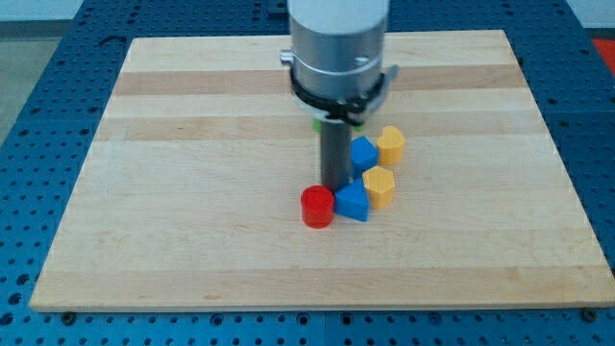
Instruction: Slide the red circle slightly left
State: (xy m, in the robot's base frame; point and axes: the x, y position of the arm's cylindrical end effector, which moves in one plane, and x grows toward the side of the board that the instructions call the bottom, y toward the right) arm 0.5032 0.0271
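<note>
The red circle [317, 207] is a short red cylinder lying a little below the middle of the wooden board [192, 192]. My tip [335, 185] stands just above and to the right of it, very close or touching. A blue block [353, 203] lies right against the red circle's right side. The rod hangs from the grey arm head [338, 48] at the view's top.
A second blue block [362, 154] and two yellow blocks [391, 144] [380, 187] cluster to the right of the rod. A bit of a green block [318, 123] peeks out behind the arm head. A blue perforated table surrounds the board.
</note>
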